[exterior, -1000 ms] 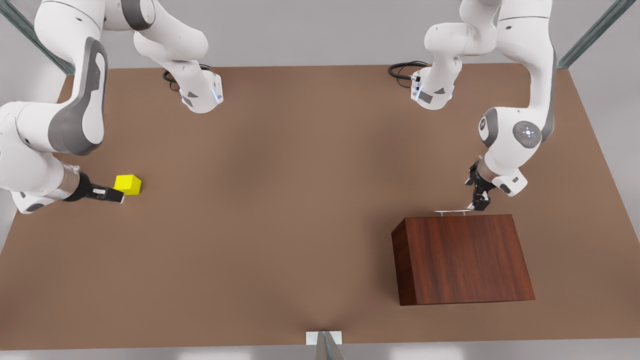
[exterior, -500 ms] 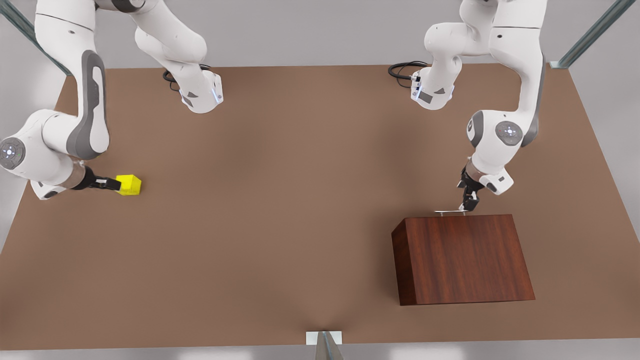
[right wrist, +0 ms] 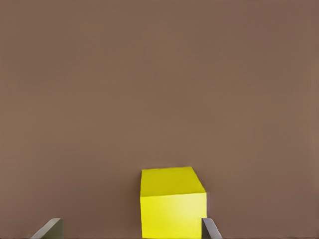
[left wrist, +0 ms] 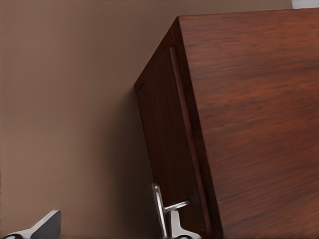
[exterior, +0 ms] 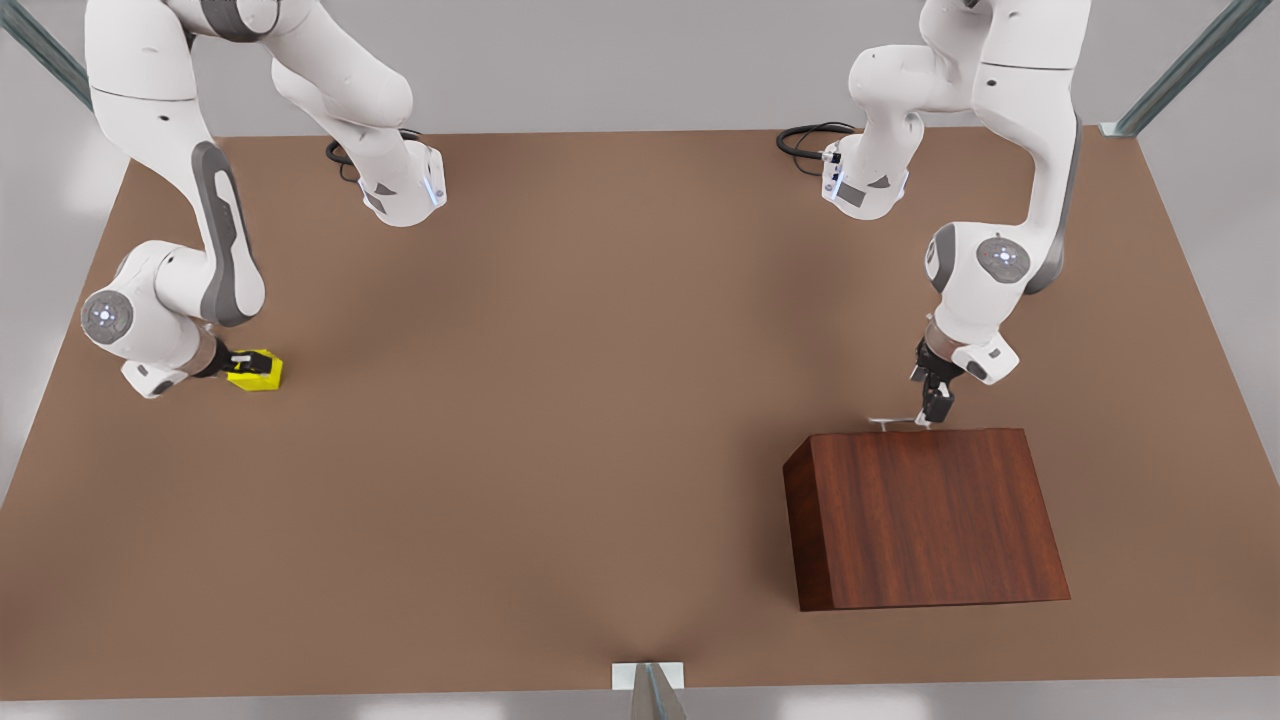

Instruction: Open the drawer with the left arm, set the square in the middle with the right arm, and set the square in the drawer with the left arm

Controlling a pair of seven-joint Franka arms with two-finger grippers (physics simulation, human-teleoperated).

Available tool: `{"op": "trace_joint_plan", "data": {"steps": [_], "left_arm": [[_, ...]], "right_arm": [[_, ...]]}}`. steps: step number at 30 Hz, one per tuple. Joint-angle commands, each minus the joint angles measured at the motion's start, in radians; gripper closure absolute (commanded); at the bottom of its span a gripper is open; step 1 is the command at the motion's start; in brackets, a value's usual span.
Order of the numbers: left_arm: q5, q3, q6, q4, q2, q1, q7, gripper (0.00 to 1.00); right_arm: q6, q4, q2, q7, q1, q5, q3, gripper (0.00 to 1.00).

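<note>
I see the cabinet point(exterior: 925, 515) near the table's point(exterior: 560, 450) front-right corner, drawer point(left wrist: 167, 144) shut, handle point(exterior: 897, 422) running L-R along its far face. Left hand point(exterior: 930, 408) spread at the handle. Square point(exterior: 255, 369) by the left edge, right hand point(exterior: 232, 365) spread around it. Mid-table open.

Left gripper point(exterior: 930, 412) low, jaws open, right gripper point(exterior: 243, 362) low, jaws open, both arms bent.

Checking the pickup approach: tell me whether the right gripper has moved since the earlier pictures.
Yes. The right gripper closed in toward the front view's right onto the unmoved square.
</note>
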Motion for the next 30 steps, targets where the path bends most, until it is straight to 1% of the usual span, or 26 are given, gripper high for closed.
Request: {"op": "trace_joint_plan", "data": {"steps": [1,2,5,7,12,15,23,25,26,27,29,30], "left_arm": [[0.0,0.0,0.001,0.0,0.0,0.001,0.0,0.0],[0.0,0.0,0.001,0.0,-0.001,0.001,0.0,0.0],[0.0,0.0,0.001,0.0,-0.005,0.001,0.0,0.0],[0.0,0.0,0.001,0.001,-0.009,0.001,0.0,0.0],[0.0,-0.003,0.001,0.004,-0.009,0.0,-0.001,0.0],[0.0,-0.003,0.001,0.004,-0.009,-0.011,-0.003,0.0],[0.0,-0.003,0.001,0.003,0.012,-0.016,-0.001,0.0],[0.0,-0.003,-0.009,0.001,0.009,-0.016,-0.004,0.0],[0.0,-0.003,-0.019,0.001,0.003,-0.016,-0.009,0.0],[0.0,-0.003,-0.034,0.001,-0.001,-0.016,-0.012,0.0],[0.0,-0.005,-0.069,0.0,-0.015,-0.016,-0.026,0.0],[0.0,-0.003,-0.074,-0.008,-0.021,-0.016,-0.026,0.0]], "right_arm": [[0.029,-0.001,0.022,-0.027,-0.019,0.002,0.0,0.0],[0.051,-0.003,0.042,-0.061,-0.045,0.005,0.002,0.0],[0.049,-0.008,0.041,-0.1,-0.048,0.015,0.005,0.0],[0.049,-0.017,0.042,-0.14,-0.045,0.058,0.005,0.0],[0.053,-0.015,0.074,-0.143,-0.046,0.058,0.003,0.0],[0.117,-0.017,0.099,-0.15,-0.055,0.055,0.002,0.0],[0.165,-0.023,0.122,-0.153,-0.06,0.051,0.0,0.0],[0.26,-0.095,0.117,-0.152,-0.063,0.051,0.0,0.0],[0.264,-0.097,0.117,-0.152,-0.063,0.051,0.001,0.0],[0.269,-0.097,0.119,-0.15,-0.068,0.051,0.002,0.01],[0.278,-0.092,0.117,-0.15,-0.069,0.051,0.002,0.17],[0.284,-0.089,0.119,-0.15,-0.077,0.051,0.002,0.17]]}}
